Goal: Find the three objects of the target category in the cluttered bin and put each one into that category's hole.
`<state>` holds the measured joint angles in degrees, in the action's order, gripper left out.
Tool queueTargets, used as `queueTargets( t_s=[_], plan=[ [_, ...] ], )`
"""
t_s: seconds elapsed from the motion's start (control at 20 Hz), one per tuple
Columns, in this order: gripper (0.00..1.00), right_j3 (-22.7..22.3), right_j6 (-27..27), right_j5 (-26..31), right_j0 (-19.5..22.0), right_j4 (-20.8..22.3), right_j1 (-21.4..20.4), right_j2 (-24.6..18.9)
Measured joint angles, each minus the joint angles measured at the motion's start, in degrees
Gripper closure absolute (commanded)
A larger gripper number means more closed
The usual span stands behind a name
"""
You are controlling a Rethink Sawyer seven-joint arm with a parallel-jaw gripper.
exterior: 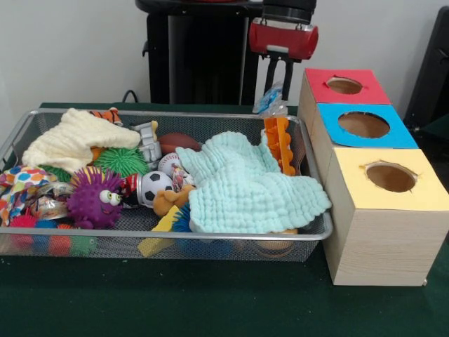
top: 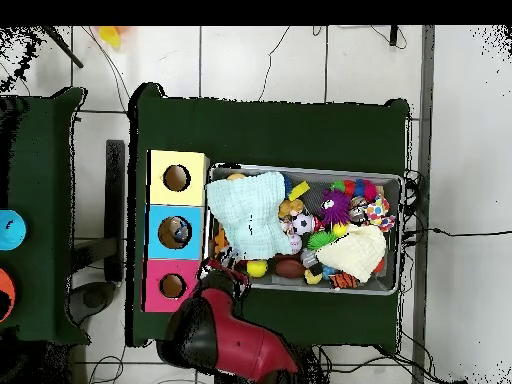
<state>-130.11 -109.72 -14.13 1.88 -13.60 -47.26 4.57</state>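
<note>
The wire mesh bin (exterior: 210, 238) is full of toys and cloths; it also shows in the overhead view (top: 392, 291). The blue-topped box's hole (exterior: 363, 124) lies between the red and yellow boxes, and in the overhead view (top: 175, 232) too. My gripper (exterior: 277, 90) hangs over the bin's far right corner, next to the red box. It is shut on a small crinkly clear-bluish plastic item (exterior: 270, 100), held just above the rim. In the overhead view the gripper (top: 222, 282) sits between the red box and the bin's corner.
A mint cloth (exterior: 245, 186) covers the bin's right half and a cream cloth (exterior: 74, 140) lies at the far left. Also there are a purple spiky ball (exterior: 95, 200), a green spiky ball (exterior: 121, 161), a soccer ball (exterior: 154, 186), a brown football (exterior: 179, 142) and an orange toy (exterior: 279, 144). The red box hole (exterior: 344, 86) and the yellow box hole (exterior: 390, 177) flank the blue one.
</note>
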Motion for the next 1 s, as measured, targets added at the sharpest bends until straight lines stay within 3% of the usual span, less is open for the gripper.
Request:
queueTargets(
  t_s=[1.0],
  plan=[
    [1.00, 0.01, -5.76, 0.14, -3.60, -6.28, 0.48, -2.11]
  ],
)
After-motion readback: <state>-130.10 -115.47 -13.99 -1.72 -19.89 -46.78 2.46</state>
